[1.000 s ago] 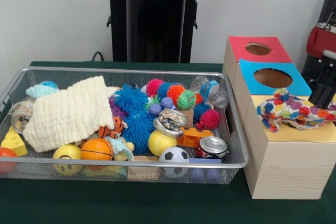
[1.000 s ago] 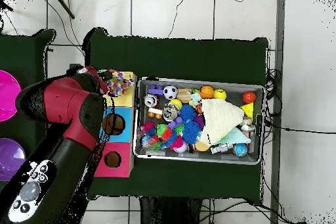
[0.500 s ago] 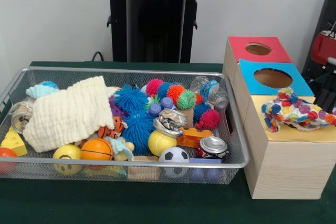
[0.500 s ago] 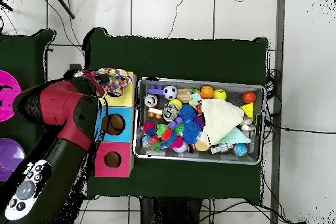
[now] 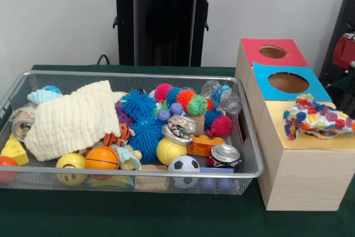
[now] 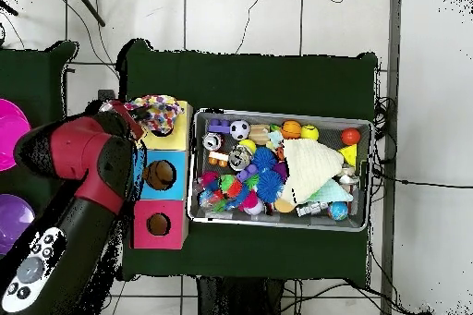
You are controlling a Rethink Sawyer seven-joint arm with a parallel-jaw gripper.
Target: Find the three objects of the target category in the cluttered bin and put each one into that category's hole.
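One white cloth with small coloured patches lies bunched on the yellow panel of the nearest pale wood box, trailing to the picture's right edge. It covers the yellow-panelled hole. In the overhead view the cloth lies on the yellow box, reaching past its left edge. My gripper is at the end of the red arm, just left of the cloth. No other patterned cloth shows in the wire mesh bin, also seen from overhead.
The bin holds a cream waffle cloth, a mint-green cloth, spiky balls, toy balls and cans. The blue-panelled hole and the red-panelled hole lie behind the yellow box. The pedestal stands at the back.
The patterned cloth has slid to the right across the yellow panel in the front view. The arm has drawn back the same way, away from the bin.
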